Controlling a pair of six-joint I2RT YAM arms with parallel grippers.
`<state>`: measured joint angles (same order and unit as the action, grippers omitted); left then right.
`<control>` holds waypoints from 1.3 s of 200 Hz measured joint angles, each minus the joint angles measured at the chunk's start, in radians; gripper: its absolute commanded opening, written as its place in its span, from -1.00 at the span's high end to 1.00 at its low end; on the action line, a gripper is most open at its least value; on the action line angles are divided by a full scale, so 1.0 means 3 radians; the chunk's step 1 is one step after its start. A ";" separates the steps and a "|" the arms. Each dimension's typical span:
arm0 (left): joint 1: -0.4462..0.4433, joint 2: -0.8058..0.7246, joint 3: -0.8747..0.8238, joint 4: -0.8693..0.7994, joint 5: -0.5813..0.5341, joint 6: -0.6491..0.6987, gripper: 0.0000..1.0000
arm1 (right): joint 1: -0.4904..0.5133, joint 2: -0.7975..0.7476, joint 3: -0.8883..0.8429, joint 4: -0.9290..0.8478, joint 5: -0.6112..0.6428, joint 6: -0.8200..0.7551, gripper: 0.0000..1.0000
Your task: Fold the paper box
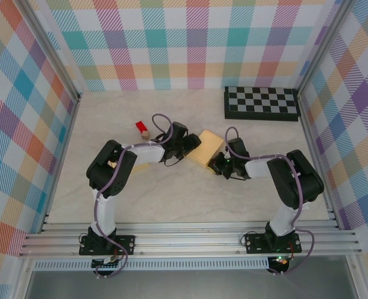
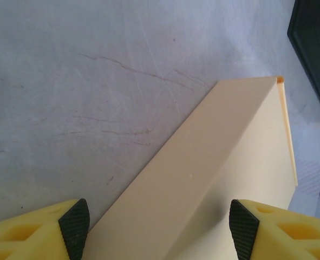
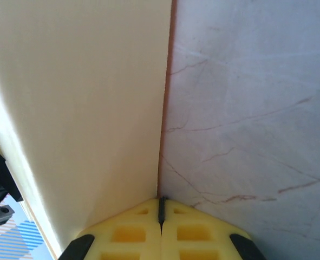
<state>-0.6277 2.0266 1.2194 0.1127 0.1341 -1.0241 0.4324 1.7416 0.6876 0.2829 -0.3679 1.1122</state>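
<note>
The cream paper box [image 1: 207, 148] lies mid-table between both arms. In the left wrist view the paper box [image 2: 214, 179] runs as a long raised panel up to a corner at the upper right. My left gripper [image 1: 188, 147] is open, and its black pads [image 2: 74, 225] stand wide apart with the box's near end between them, touching neither. My right gripper [image 1: 220, 163] is at the box's near right corner. Its yellow fingers [image 3: 127, 233] are pressed shut, and the thin edge of an upright box wall [image 3: 84, 108] runs straight into the seam at the tips.
A black-and-white checkerboard [image 1: 261, 103] lies at the back right; its dark edge [image 2: 314, 49] shows in the left wrist view. A small red block [image 1: 142, 128] sits left of the left gripper. Plaid walls enclose the table on three sides.
</note>
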 measured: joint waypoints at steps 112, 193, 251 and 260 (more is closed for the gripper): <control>-0.0103 0.0042 0.0125 -0.0163 -0.0420 -0.0346 -0.42 | 0.0268 -0.0104 0.0161 -0.0399 0.0617 0.0422 0.94; -0.0010 0.0233 0.0635 -0.0797 0.0107 0.0228 -0.48 | 0.0355 -0.0518 -0.0238 -0.0270 0.0704 0.0277 0.85; 0.0181 0.0379 0.1082 -0.1452 0.0427 0.0707 -0.56 | 0.0134 -0.1080 -0.0258 -0.0683 0.0623 -0.0177 0.80; 0.0206 0.0395 0.1161 -0.1568 0.0435 0.0796 -0.56 | 0.0019 -0.1162 -0.0263 -0.0779 0.0613 -0.0256 0.80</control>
<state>-0.5659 2.1452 1.5677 -0.3576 0.2646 -0.7853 0.4381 1.3930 0.6086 0.0490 -0.1841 1.0355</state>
